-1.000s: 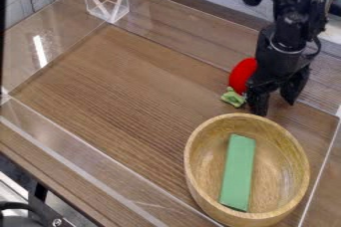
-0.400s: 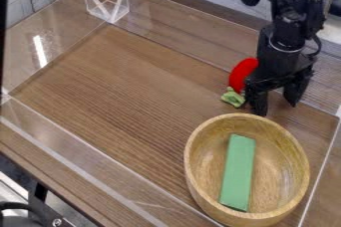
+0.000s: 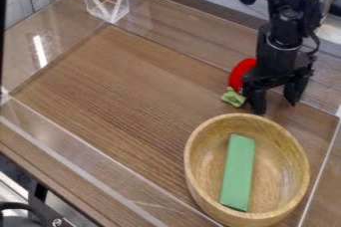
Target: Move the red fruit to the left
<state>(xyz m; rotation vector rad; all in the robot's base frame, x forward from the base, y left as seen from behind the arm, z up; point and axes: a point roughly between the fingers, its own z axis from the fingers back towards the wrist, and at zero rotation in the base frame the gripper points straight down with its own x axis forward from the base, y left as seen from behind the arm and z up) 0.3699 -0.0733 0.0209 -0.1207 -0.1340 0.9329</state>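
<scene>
The red fruit (image 3: 241, 74) is a small glossy red toy strawberry lying on the wooden table at the right, its green leafy cap (image 3: 233, 97) pointing toward the front. My black gripper (image 3: 270, 96) hangs straight down just right of it, fingers spread open with nothing between them. One fingertip (image 3: 250, 98) stands close beside the fruit's lower right side; I cannot tell whether it touches. The gripper body hides part of the fruit's right edge.
A wooden bowl (image 3: 200, 156) at the front right holds a flat green rectangular block (image 3: 238, 171). Clear acrylic walls (image 3: 54, 42) ring the table, with a clear bracket (image 3: 107, 5) at the back left.
The gripper has edged slightly left and up toward the fruit. The fruit, bowl and block have stayed put.
</scene>
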